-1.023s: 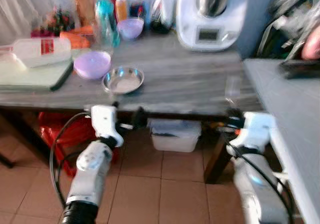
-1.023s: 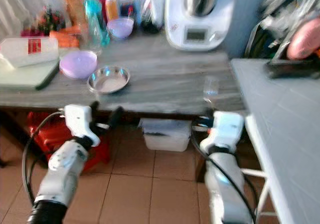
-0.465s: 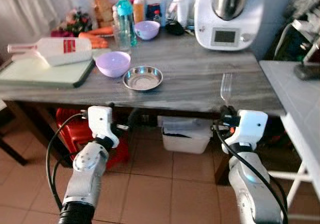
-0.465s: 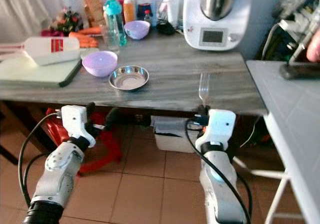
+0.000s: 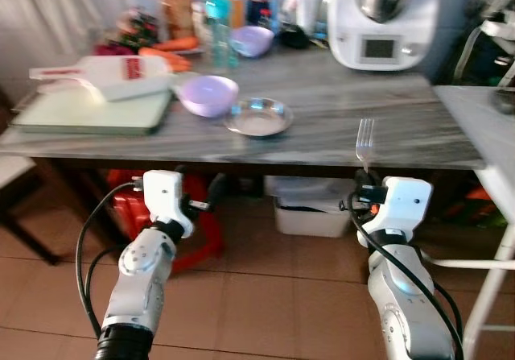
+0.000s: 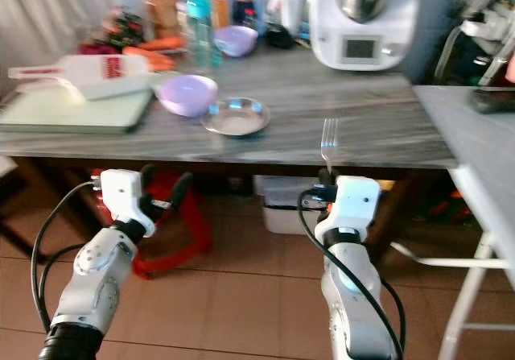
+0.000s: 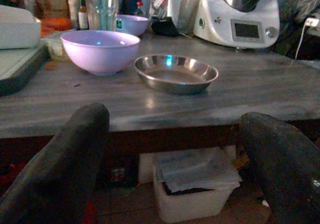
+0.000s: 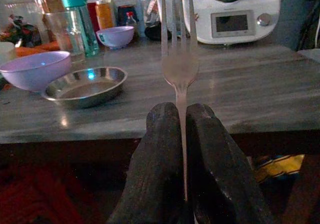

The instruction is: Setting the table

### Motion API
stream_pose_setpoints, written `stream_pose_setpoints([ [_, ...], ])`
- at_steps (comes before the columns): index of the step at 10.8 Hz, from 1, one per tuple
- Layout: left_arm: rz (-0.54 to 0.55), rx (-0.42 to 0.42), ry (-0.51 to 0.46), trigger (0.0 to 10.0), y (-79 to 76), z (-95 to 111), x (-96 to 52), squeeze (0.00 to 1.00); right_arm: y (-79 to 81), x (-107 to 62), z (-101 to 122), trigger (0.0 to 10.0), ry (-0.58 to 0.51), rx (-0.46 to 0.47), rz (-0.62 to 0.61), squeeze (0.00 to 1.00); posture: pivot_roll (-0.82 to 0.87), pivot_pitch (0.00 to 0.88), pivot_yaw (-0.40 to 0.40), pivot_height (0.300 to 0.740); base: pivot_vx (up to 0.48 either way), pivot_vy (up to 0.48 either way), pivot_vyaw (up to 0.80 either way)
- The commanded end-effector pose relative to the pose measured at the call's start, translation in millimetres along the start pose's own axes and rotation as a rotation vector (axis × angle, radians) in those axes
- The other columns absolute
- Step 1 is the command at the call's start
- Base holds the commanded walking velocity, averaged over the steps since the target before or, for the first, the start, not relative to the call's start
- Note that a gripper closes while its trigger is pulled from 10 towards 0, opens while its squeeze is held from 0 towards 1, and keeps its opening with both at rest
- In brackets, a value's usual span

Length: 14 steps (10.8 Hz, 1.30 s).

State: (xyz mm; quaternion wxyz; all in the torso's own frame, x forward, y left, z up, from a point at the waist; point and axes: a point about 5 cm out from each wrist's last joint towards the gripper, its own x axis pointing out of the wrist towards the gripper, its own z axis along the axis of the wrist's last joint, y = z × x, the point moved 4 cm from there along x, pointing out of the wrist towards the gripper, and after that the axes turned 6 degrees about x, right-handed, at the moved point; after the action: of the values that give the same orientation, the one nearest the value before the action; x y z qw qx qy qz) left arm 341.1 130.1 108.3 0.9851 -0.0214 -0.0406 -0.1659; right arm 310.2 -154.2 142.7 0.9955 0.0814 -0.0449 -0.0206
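Holding one fork (image 8: 179, 68) straight up, tines on top, the right gripper (image 8: 181, 134) squeezes its two fingers tight on the handle, in front of and above the front edge of the grey table (image 5: 386, 130); the left gripper (image 7: 175, 149) is spread wide with nothing in it; on the table sit one steel dish (image 5: 259, 117) and two purple bowls, one (image 5: 208, 96) beside the dish, one (image 5: 253, 40) farther back.

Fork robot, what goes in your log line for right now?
right gripper: shut on fork, tines up | left gripper: open, idle | steel dish, purple bowl: on table
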Motion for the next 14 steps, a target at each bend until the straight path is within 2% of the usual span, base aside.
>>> stream_pose_setpoints([
  [1, -0.031, 0.002, -0.003, 10.0, -8.9, 2, 3.4, 0.00, -7.6, -1.7, 1, 10.0, -0.002, -0.010, -0.022, 0.00, 0.00, 0.045, 0.050, 0.740, 0.000, 0.330, 0.00],
  [3, -0.022, -0.001, -0.014, 10.0, -9.2, 3, 4.2, 0.00, -8.2, -1.9, 1, 10.0, -0.002, -0.014, -0.022, 0.00, 0.00, 0.046, 0.049, 0.740, 0.000, 0.000, 0.00],
  [6, -0.066, -0.009, -0.022, 10.0, -14.4, 5, 3.0, 0.00, -7.2, -1.7, 1, 10.0, -0.004, -0.020, -0.011, 0.00, 0.00, 0.046, 0.048, 0.740, 0.000, 0.000, 0.00],
  [14, -0.092, -0.023, -0.027, 10.0, -19.8, 6, 3.4, 0.00, -8.5, -0.4, 2, 10.0, -0.009, -0.027, -0.015, 0.00, 0.00, 0.041, 0.045, 0.740, 0.307, 0.000, 0.00],
])
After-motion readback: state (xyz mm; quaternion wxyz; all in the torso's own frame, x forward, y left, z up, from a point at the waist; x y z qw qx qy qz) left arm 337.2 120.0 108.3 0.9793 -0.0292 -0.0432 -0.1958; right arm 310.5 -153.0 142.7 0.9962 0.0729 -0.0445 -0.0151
